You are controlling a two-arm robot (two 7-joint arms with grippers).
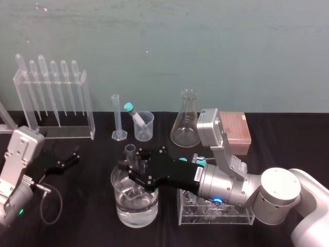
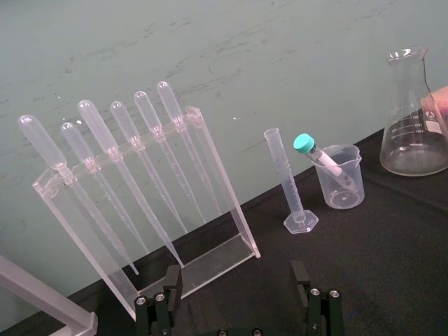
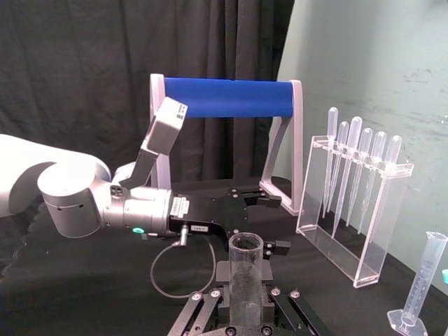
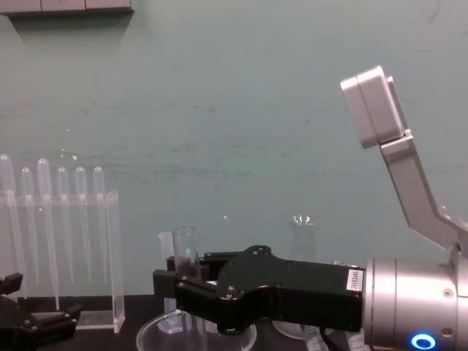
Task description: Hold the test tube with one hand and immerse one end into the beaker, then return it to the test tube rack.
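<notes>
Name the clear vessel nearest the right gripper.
The large front beaker, under the right gripper holding the test tube; the small beaker and conical flask stand farther back.

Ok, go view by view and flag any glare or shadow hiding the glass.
Head view: bright glints on the large glass beaker under the right gripper, test tube readable. Chest view: the tube is faint against the lit wall. Right wrist view: dark curtain sets it off. Left wrist view: even light, glints on the flask, left gripper parked by the pipette rack.
</notes>
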